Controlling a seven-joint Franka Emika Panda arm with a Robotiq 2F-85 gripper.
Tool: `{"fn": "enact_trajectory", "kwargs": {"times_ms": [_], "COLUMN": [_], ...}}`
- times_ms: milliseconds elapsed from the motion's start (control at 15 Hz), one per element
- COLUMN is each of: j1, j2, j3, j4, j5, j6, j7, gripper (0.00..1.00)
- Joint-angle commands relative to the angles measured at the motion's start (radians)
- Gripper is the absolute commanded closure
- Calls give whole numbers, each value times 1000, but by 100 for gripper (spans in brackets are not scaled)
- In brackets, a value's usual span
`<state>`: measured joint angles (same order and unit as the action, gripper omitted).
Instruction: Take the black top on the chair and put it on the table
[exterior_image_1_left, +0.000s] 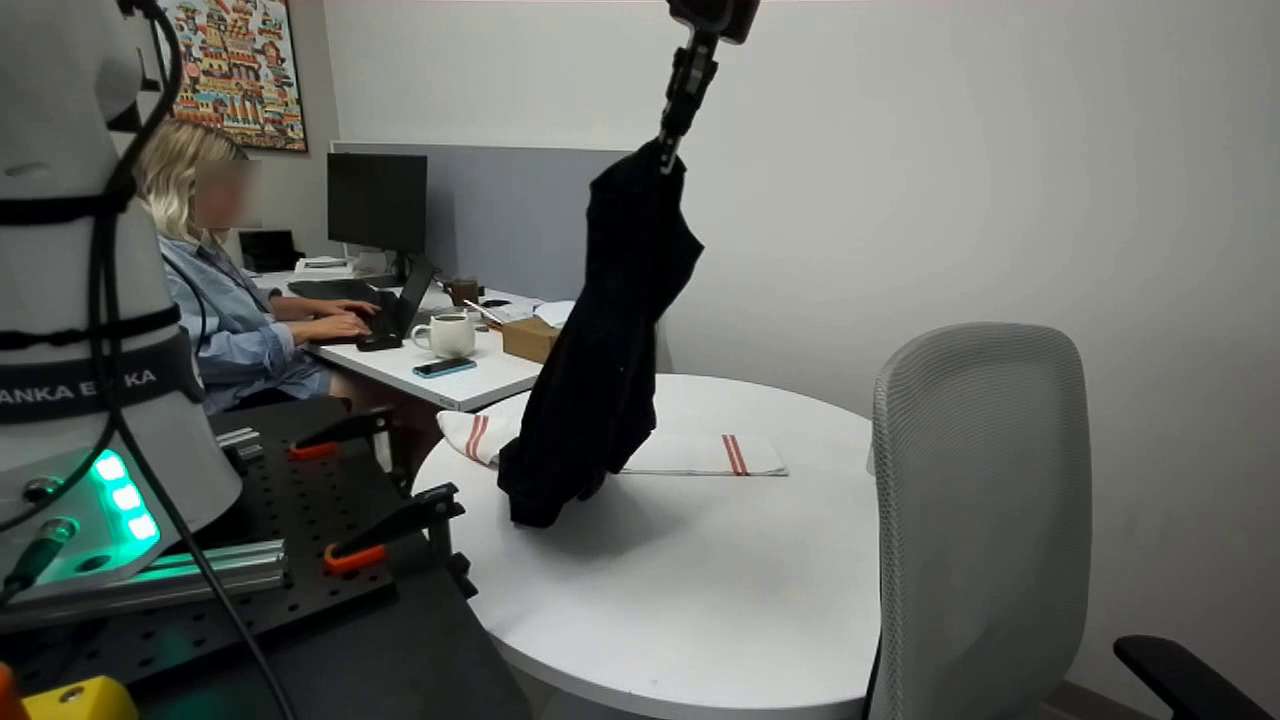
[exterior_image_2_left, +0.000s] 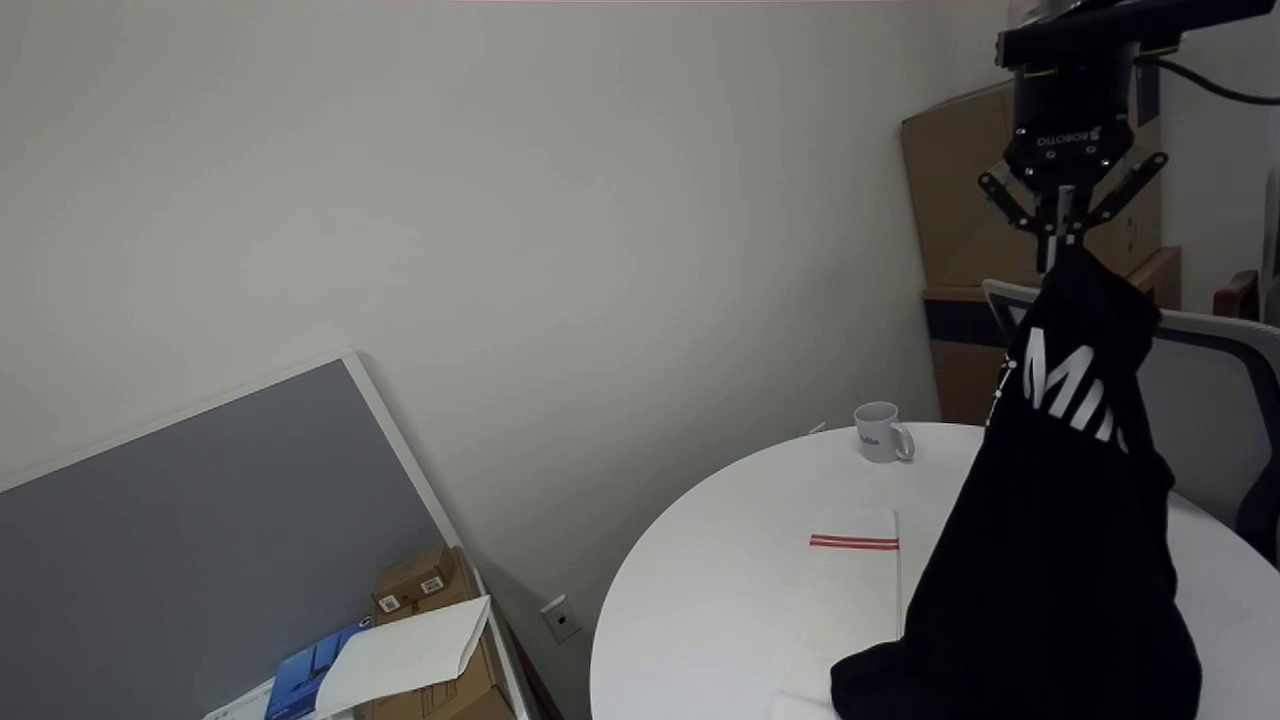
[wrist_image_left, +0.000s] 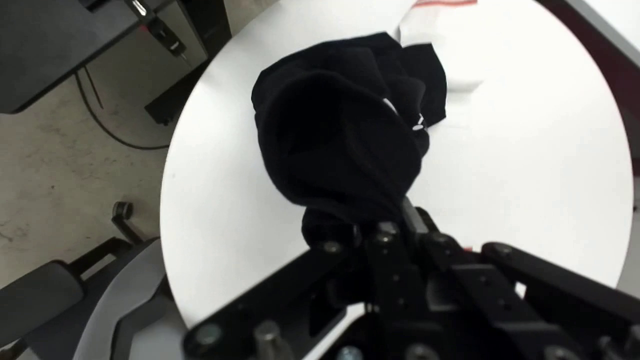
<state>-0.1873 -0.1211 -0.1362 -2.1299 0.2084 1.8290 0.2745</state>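
As my jaws pinch its upper end, a white-lettered black top (exterior_image_2_left: 1045, 540) hangs over the round white desk (exterior_image_1_left: 720, 600).
The top's lower folds hang near the surface; I cannot tell whether they touch. A mesh-backed office chair (exterior_image_1_left: 985, 500) stands beside the desk, where a red-striped cloth (exterior_image_1_left: 700, 455) lies.

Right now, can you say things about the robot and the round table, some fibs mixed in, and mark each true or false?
The fingers grip the black top. True.
An office chair stands beside the round table. True.
The black top is draped over the office chair. False: it hangs over the round table.
A mug and a red-striped towel are on the round table. True.
The mug is tipped over. False: the mug stands upright.
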Motion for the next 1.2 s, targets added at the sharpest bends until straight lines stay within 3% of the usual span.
{"fn": "enact_trajectory", "kwargs": {"times_ms": [0,133,200,533,733,1133], "j1": [-23,-26,-27,-21,0,66], "j2": [35,36,30,8,-54,-260], "j3": [-30,-33,-32,-16,-4,18], "j4": [113,147,150,152,110,-103], "j5": [-25,-36,-45,-124,-53,229], "j6": [78,151,197,357,366,401], "j7": [89,142,168,301,270,184], "gripper": [68,66,60,24,3,0]}}
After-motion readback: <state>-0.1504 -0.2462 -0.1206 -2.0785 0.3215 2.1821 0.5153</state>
